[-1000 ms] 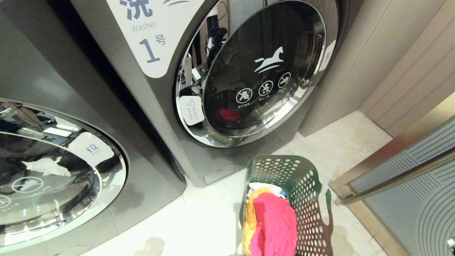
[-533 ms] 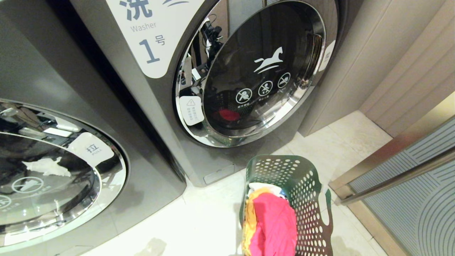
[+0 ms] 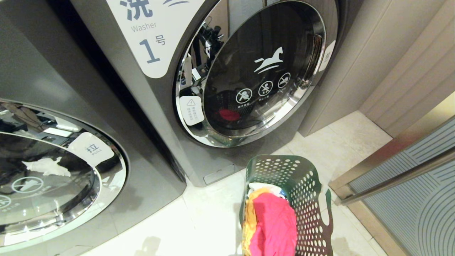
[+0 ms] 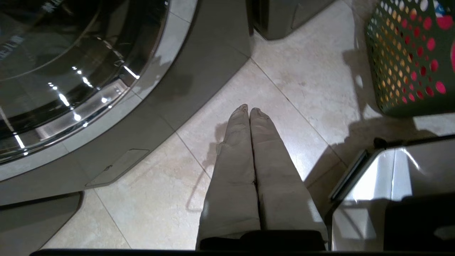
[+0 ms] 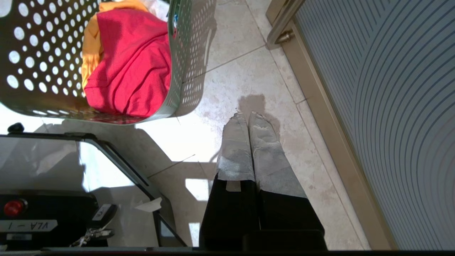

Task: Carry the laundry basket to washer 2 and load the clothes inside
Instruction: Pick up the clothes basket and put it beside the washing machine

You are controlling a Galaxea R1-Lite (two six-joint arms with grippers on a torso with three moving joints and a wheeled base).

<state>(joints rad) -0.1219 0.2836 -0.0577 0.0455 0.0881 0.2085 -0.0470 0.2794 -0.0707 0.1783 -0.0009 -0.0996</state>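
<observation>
Left gripper (image 4: 249, 111) pointing down at bare floor tile (image 4: 291, 89), fingers pressed flat together, holding nothing; hanging between the curved front of a grey washer without a visible number label (image 4: 170, 103) and the laundry basket (image 4: 408, 71), apart from both. Right gripper (image 5: 247, 115) likewise aimed down at the tile, fingers closed tip to tip and empty, just beside the basket's outer wall (image 5: 185, 71), with a ribbed glass door (image 5: 391, 106) on its other side. Neither arm visible from the head camera. Laundry basket (image 3: 302, 185) standing upright on the floor in front of the grey washer labelled 1 (image 3: 153, 49), door closed. Clothes (image 3: 273, 224) heaped inside the basket: pink-red on top, yellow-orange beside it, a bit of white behind.
</observation>
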